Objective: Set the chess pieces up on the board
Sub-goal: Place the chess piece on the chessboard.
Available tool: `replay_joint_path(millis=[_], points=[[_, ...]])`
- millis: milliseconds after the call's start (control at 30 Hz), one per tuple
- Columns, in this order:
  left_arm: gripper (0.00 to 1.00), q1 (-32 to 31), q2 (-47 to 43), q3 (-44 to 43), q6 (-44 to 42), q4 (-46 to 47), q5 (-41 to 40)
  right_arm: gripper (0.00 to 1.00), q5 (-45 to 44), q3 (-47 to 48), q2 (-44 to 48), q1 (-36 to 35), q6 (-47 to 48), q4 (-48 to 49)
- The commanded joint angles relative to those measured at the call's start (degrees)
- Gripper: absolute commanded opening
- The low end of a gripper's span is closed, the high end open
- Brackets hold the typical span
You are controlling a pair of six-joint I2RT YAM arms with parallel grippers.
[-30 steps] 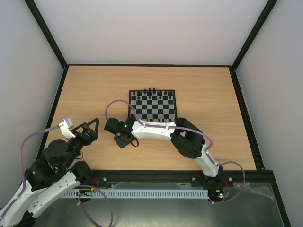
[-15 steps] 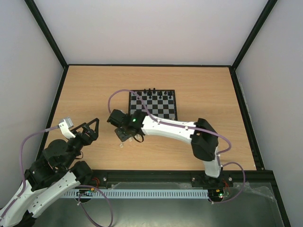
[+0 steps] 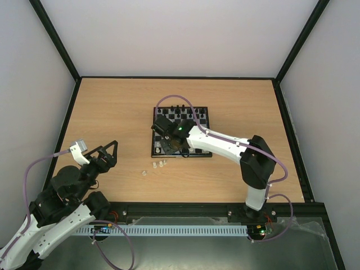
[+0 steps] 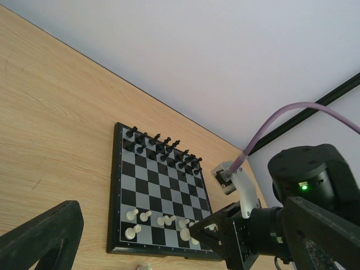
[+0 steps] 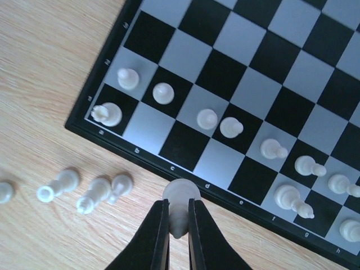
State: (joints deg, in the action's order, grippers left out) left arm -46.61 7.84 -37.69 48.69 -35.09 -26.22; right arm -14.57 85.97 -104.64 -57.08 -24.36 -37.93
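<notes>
Chess pieces (image 5: 163, 92) fall into three groups. We count ten standing on the board (image 5: 270, 50), all in its two near rows:
- a rook on the near-left corner square;
- a line of pawns along the second row;
- two further pieces on the first row, towards the right.

Four loose pieces (image 5: 93, 197) stand on the table (image 5: 50, 67) in a short row just beside the board's near-left corner. They are clear of its border, and all are upright.

One held piece (image 5: 181, 192) is clamped in the right gripper (image 5: 177, 214). The jaws are closed on its stem. Its rounded end projects past the fingertips, over the board's near border between the letters c and d.

In the top view, the right arm (image 3: 225, 147) reaches from its base at the near right across to the near-left part of the board. Its wrist covers several squares there.

Black pieces (image 4: 163, 147) stand in the two far rows.

The left gripper (image 3: 108, 147) hangs over the table near the left edge, well apart from the board. In the left wrist view, we see its fingers (image 4: 39, 236) spread wide with nothing between them. That view looks towards the board from the left.
</notes>
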Motion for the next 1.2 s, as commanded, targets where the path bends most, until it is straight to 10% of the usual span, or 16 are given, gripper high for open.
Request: replay_joint_path(millis=[0, 1167], points=[[0.99, -0.13, 0.16, -0.87, -0.35, 0.82, -0.68, 0.05, 0.97, -2.27, 0.14, 1.13, 1.0, -1.2], [0.99, -0.15, 0.07, -0.89, -0.43, 0.86, -0.41, 0.05, 4.88, 1.35, -9.9, 4.38, 2.82, 2.92]])
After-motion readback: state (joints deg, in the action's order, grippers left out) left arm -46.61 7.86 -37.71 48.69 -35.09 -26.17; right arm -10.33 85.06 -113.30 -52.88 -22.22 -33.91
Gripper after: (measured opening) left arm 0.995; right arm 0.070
